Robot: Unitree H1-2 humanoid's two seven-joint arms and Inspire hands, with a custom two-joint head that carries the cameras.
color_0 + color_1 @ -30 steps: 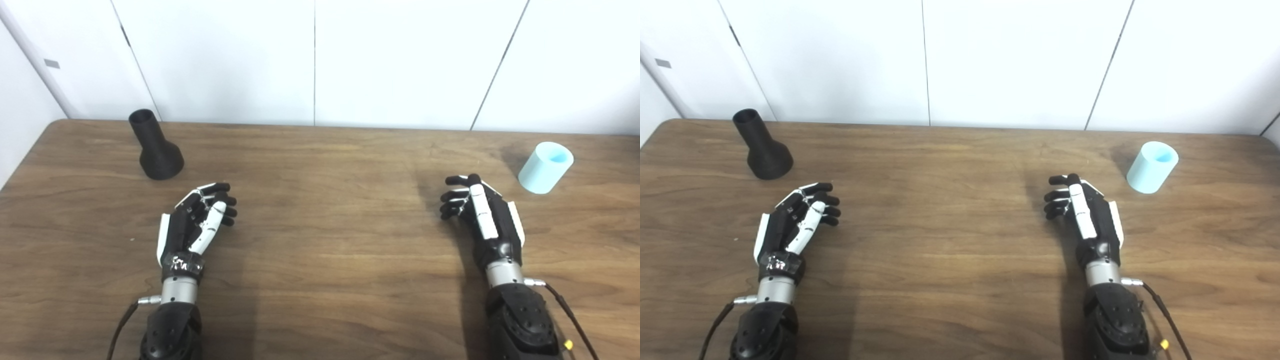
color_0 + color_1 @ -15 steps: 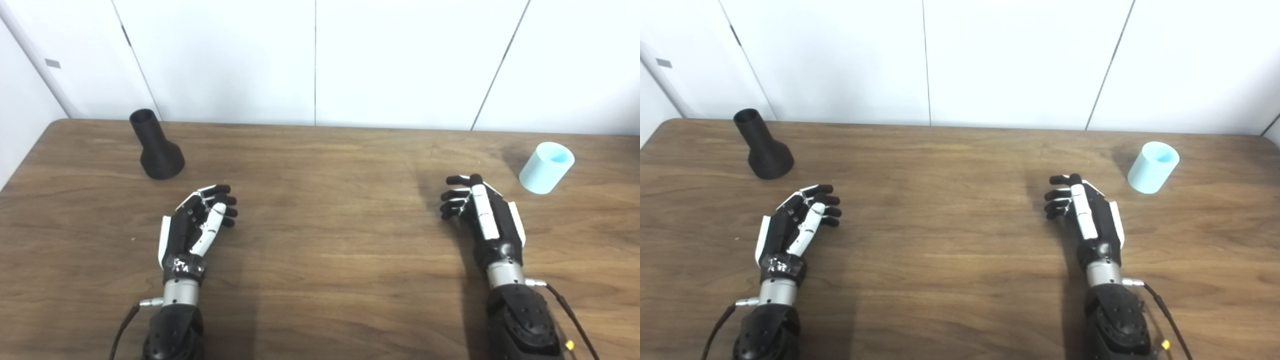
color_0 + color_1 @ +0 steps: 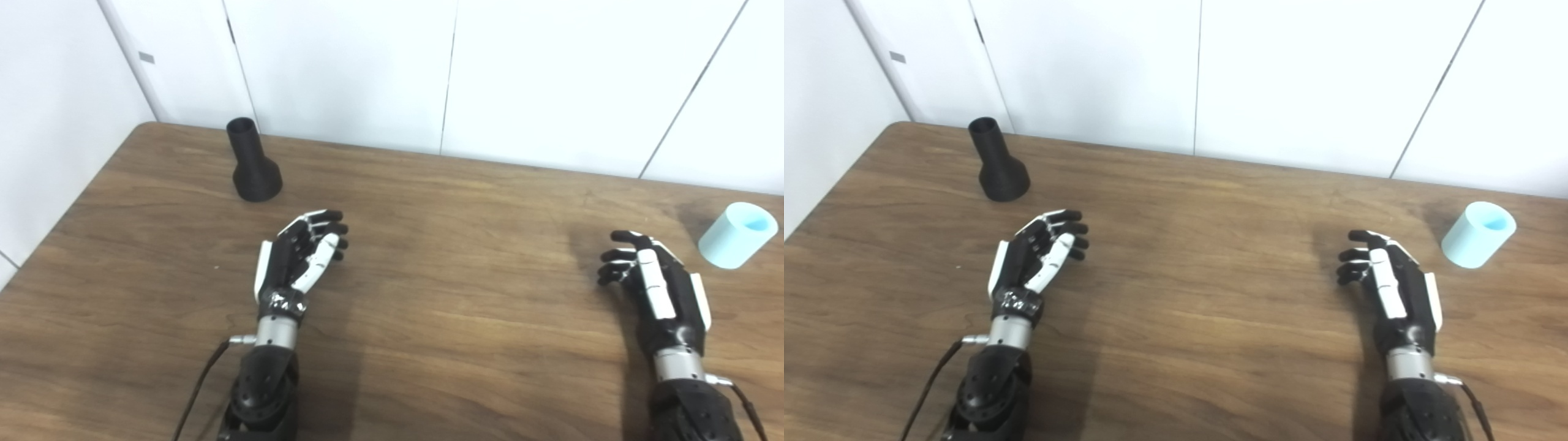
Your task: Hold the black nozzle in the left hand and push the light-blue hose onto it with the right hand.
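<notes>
Two hands over a wood table (image 3: 429, 318), both empty. Left hand (image 3: 300, 257) sits left of centre, forearm rising from the bottom edge and leaning slightly right. Palm turned inward toward the middle of the table, fingers (image 3: 327, 222) loosely curled and spread, holding nothing. White thumb lies along the inner side, pointing up and right. Cable trails from the wrist down to the bottom edge.

Right hand (image 3: 652, 282) at the right side, forearm entering from the lower right corner and leaning slightly left. Back of the hand and its white plates face the camera; fingers (image 3: 615, 257) curl leftward, apart from one another, gripping nothing. Shadow falls on the wood to its left.

Nozzle (image 3: 252, 162) stands upright near the far left corner, wide flared base down, narrow open neck up. It is beyond the left hand and a little to its left, clearly apart from the fingertips.

Hose (image 3: 737, 236), a short light-blue tube, stands at the far right edge, open end up and tilted toward the right in the picture. Near the right hand, beyond and to its right, not touching.

White panel wall (image 3: 392, 67) behind the table.
</notes>
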